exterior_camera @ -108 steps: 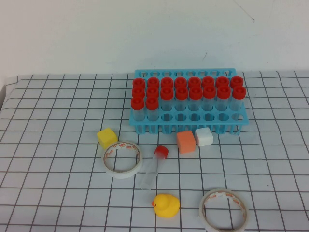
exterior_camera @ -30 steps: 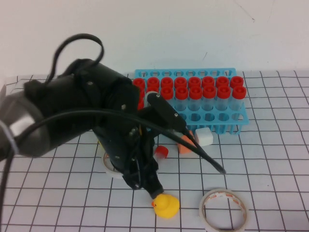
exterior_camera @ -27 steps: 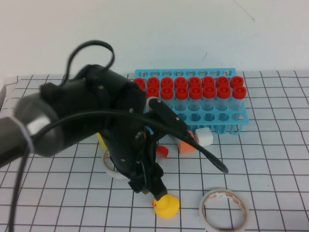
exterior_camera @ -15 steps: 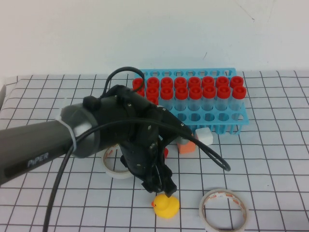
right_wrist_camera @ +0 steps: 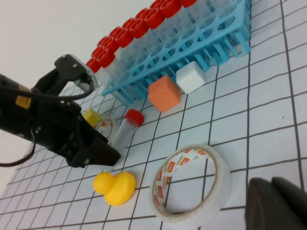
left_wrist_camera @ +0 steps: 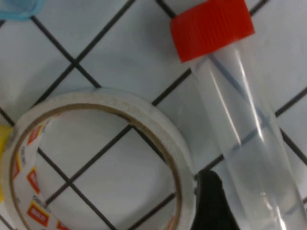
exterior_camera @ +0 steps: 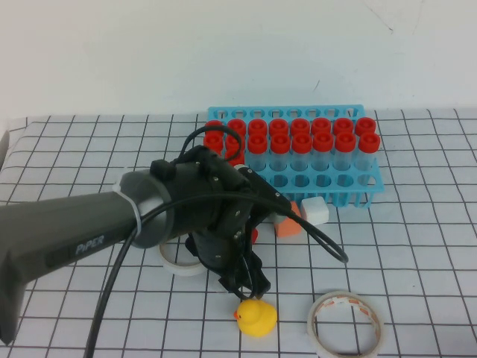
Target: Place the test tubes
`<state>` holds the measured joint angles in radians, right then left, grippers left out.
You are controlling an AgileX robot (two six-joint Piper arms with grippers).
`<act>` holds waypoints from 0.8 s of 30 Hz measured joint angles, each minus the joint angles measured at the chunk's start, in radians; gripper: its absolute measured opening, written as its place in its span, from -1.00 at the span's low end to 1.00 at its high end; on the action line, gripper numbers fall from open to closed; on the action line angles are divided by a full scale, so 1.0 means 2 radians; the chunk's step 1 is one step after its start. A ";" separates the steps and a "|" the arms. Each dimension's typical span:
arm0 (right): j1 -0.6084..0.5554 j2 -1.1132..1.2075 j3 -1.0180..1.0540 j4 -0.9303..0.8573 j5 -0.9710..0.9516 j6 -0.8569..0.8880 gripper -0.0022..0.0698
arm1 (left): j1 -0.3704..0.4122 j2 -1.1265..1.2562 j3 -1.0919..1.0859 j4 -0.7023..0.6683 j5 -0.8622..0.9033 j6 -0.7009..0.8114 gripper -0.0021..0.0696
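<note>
A loose clear test tube [left_wrist_camera: 242,139] with a red cap [left_wrist_camera: 212,26] lies flat on the grid mat beside a tape roll [left_wrist_camera: 120,98]. My left gripper [exterior_camera: 244,282] is low over it and open. One black fingertip [left_wrist_camera: 211,201] stands between the tube and the roll, and the other finger is out of view. In the high view the arm hides the tube except a bit of its cap [exterior_camera: 254,236]. The blue rack [exterior_camera: 358,195] behind holds several red-capped tubes. My right gripper [right_wrist_camera: 278,206] is shut, empty, out of the high view.
A yellow duck [exterior_camera: 256,318] sits just in front of the left gripper. An orange cube [exterior_camera: 284,226] and a white cube [exterior_camera: 315,211] lie in front of the rack. A tape roll [exterior_camera: 313,321] lies front right. A yellow cube [right_wrist_camera: 92,116] sits behind the left arm.
The left arm swung in from the left and settled low over the lying tube, and its jaws opened wider. The right gripper stayed still.
</note>
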<state>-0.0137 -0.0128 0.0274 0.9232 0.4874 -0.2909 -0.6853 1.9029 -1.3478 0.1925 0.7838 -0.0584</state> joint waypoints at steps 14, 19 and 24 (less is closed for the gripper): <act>0.000 0.000 0.000 0.009 0.000 -0.011 -0.94 | 0.003 0.020 -0.004 -0.015 -0.002 -0.015 0.02; 0.000 0.000 0.000 0.009 0.000 -0.013 -0.94 | 0.004 0.022 -0.006 -0.021 0.003 -0.015 -0.20; 0.000 0.000 0.000 0.009 0.000 -0.016 -0.94 | 0.004 0.019 -0.007 -0.025 0.004 -0.008 -0.36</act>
<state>-0.0137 -0.0128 0.0274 0.9421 0.4874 -0.3229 -0.6769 1.9403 -1.3622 0.1422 0.7913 -0.0743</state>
